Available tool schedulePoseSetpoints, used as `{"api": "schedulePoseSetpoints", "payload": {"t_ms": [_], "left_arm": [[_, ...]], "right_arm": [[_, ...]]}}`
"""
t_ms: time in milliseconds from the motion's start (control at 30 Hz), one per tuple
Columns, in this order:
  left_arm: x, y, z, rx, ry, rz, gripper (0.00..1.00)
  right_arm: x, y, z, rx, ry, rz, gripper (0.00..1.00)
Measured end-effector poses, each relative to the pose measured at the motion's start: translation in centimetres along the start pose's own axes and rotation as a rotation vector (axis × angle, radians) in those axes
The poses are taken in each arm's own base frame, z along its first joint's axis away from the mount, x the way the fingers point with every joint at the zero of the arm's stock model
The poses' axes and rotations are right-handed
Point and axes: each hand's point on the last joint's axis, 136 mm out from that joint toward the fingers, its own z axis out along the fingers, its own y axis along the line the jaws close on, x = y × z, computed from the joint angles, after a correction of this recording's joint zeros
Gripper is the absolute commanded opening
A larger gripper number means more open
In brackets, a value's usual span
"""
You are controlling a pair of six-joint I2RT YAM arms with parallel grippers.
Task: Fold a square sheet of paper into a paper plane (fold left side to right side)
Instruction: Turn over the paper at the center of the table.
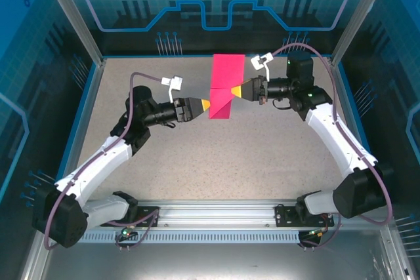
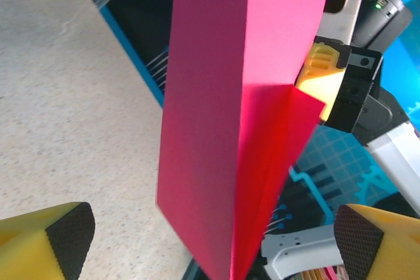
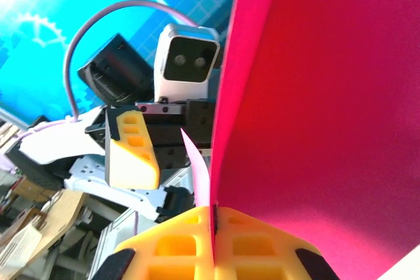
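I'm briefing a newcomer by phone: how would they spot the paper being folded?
Above the speckled table, look toward the far middle. The sheet of paper is pinched there by the right hand; it is the only magenta-pink thing.

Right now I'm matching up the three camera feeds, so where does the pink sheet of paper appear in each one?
Top external: the pink sheet of paper is at upper centre.
Left wrist: a tall band down the middle.
Right wrist: it covers the right half.
Shared landmark: the right claw, shut on the sheet's edge: beside it from above, upper right in left wrist, bottom centre in right wrist.
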Motion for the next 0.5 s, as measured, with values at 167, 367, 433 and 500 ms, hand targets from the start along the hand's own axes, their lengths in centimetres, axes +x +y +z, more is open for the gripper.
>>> {"api": "schedulePoseSetpoints", "payload": {"t_ms": [167,367,433,500], "left_arm": [[0.2,-2.2,0.3,0.07,0.008,0.027,0.83],[0.0,-4.9,-0.3,0.132,-0.009,0.084,0.33],[-0.2,-5.6,-0.6,0.144,-0.017,0.105,0.2],[-0.3,-6.1,-0.8,0.151,-0.022,0.116,0.16]], "right_arm": [[0.4,2.1,1.3,-0.064,0.04,-0.015,0.02],[0.7,3.2,1.8,-0.098,0.059,-0.002,0.1],[0.5,3.3,1.8,-0.099,0.059,-0.006,0.15],[0.5,3.4,1.8,-0.098,0.06,-0.008,0.23]]}}
